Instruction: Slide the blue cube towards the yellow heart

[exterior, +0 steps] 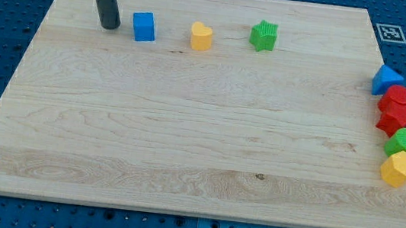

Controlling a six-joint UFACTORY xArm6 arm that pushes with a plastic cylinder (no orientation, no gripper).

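The blue cube [144, 27] sits near the view's top left on the wooden board [201, 129]. The yellow heart [201, 36] lies a short way to its right, with a gap between them. My tip [109, 25] is the lower end of a dark rod and stands just left of the blue cube, close to it but apart.
A green star [263, 36] lies right of the yellow heart. At the board's right edge, from top to bottom, stand a blue triangle [386, 80], a red cylinder [398, 96], a red star [396, 118], a green cylinder [404, 142] and a yellow hexagon [400, 168].
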